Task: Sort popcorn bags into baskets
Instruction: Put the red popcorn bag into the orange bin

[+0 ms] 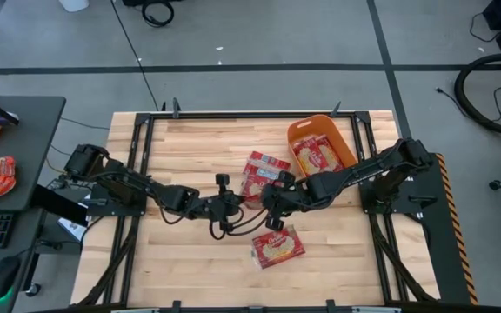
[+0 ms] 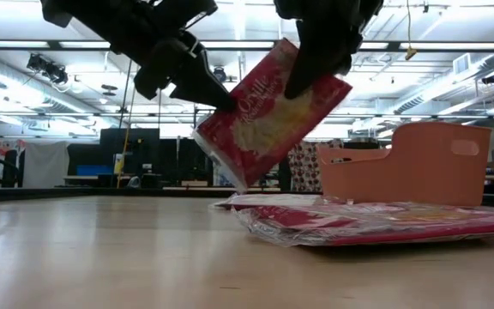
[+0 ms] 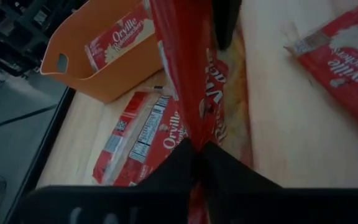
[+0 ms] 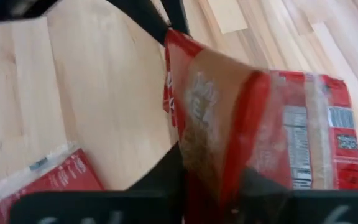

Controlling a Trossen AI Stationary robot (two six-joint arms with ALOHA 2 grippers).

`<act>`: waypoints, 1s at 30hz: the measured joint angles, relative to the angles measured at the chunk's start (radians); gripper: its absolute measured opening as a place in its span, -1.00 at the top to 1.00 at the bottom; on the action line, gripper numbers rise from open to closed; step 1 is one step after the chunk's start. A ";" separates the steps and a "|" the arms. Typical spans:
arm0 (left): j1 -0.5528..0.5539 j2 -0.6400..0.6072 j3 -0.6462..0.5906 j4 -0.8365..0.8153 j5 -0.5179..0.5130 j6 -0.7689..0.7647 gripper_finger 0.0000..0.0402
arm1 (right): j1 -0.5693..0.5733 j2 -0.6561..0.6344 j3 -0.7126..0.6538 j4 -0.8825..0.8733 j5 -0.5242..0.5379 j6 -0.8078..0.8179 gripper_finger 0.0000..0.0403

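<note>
A pale wooden table (image 1: pixel 190 261) under workshop strip lights, and there's a handover going on above its middle! One popcorn bag (image 2: pixel 268 112) hangs tilted in the air, well clear of the boards. The left gripper (image 2: pixel 202 86) is pinched on its upper left side, fingers (image 3: pixel 173 171) meeting on the red edge, and the right gripper (image 2: pixel 320 64) is clamped on the upper end, fingers (image 4: pixel 166 174) either side of the packet. Both have it right now.

This looks like a light, flat packet in slick, crinkly film, and it bows a little between the two holds. I'd say a pinch on the sealed edge or a corner suits it best, since the smooth faces could slip.

Over by the far right corner, the orange basket (image 1: pixel 344 132) has two packets (image 1: pixel 317 156) lying label-up inside. Out on the boards, one more bag lies just beside the basket, and another bag (image 1: pixel 277 246) sits nearer the front edge, neither of them sorted yet.
</note>
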 joint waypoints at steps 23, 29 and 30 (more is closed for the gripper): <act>-0.051 -0.105 0.000 -0.108 0.032 -0.082 0.14 | 0.006 -0.301 -0.099 -0.767 0.537 0.722 0.82; -0.052 -0.104 0.000 -0.091 0.072 -0.104 0.14 | -0.070 -0.432 -0.266 -0.590 0.565 0.707 0.87; -0.052 -0.104 0.000 -0.089 0.085 -0.107 0.14 | -0.087 -0.456 -0.294 -0.538 0.564 0.681 0.87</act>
